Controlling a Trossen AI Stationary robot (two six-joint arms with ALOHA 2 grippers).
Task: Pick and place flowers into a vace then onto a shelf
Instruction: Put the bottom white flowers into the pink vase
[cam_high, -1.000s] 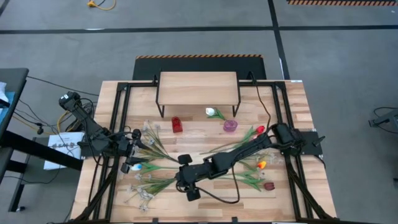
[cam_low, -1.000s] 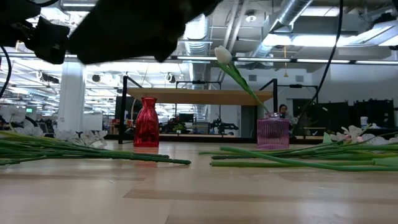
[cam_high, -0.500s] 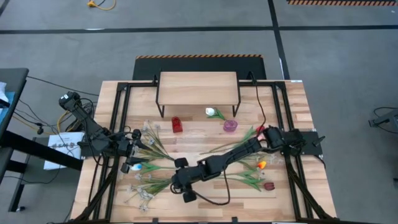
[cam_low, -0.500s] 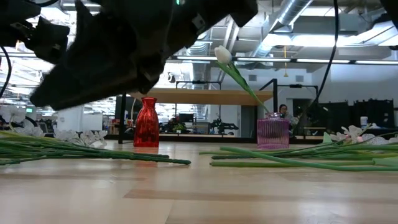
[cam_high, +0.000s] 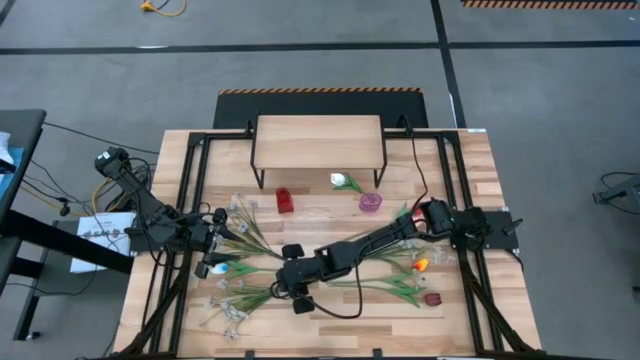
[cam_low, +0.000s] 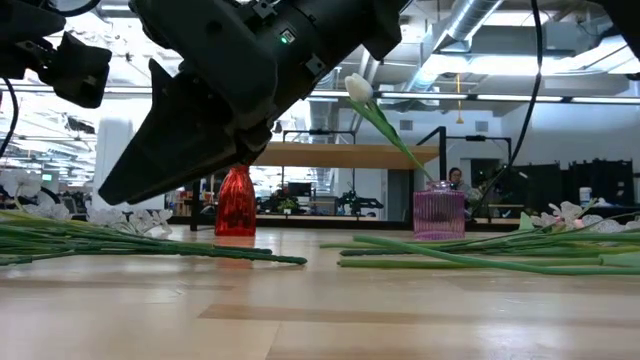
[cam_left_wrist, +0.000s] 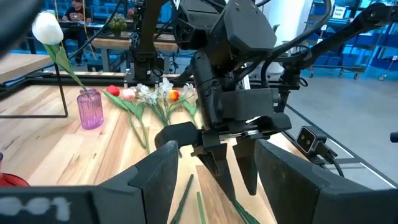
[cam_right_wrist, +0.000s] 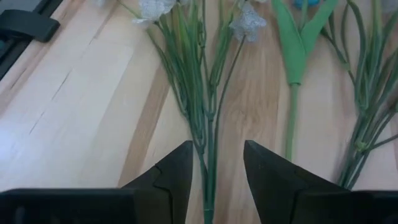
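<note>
My right gripper (cam_right_wrist: 214, 171) is hanging low over the near-left part of the slatted light-wood tabletop (cam_high: 330, 225), fingers apart with nothing between them yet, straddling a bundle of thin green plastic stems (cam_right_wrist: 202, 93) that fan out to small frosted-white blossoms (cam_right_wrist: 247, 26) at the far ends. Just beside that is a broader flat-leaved tulip stem (cam_right_wrist: 292, 68), matte green, lying straight on the boards. My left gripper (cam_high: 212, 258) waits over at the left edge of the table, fingers half open and empty. More long-stemmed fake flowers (cam_high: 415, 265) lie scattered on the right, heads red and orange. A white tulip (cam_low: 359, 87) leans tilted in a ribbed, see-through purple vase (cam_low: 439, 214), a glossy red bottle-shaped vase (cam_low: 236, 202) stands left of it, and the low pale-wood shelf on thin black legs (cam_high: 318, 140) sits at the far side.
</note>
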